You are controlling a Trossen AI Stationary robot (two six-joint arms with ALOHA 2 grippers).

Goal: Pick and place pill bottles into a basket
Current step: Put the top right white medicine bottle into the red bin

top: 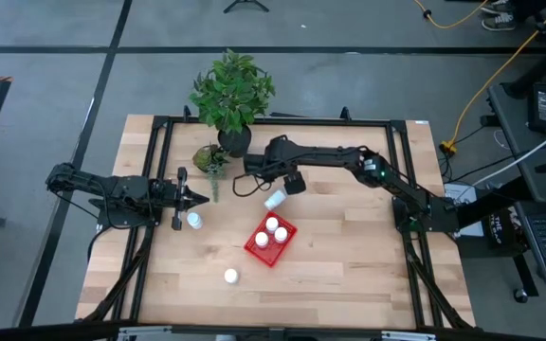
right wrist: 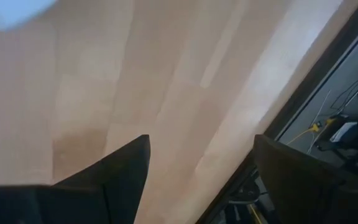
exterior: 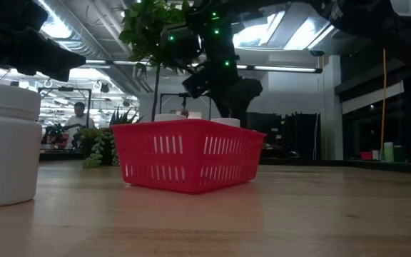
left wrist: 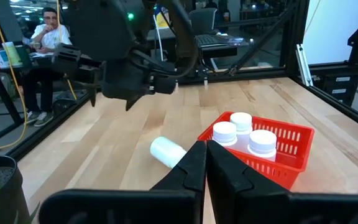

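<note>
While both claws hang over the wooden table point(top: 349, 275), left claw point(left wrist: 205, 163) together, right claw point(right wrist: 201, 163) apart.

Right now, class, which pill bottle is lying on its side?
The pill bottle on the bare wood between the right gripper and the basket; the others stand upright.

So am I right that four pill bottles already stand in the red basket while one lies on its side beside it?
Not quite: the left wrist view shows three pill bottles standing in the red basket, not four. One bottle does lie on its side beside it.
</note>
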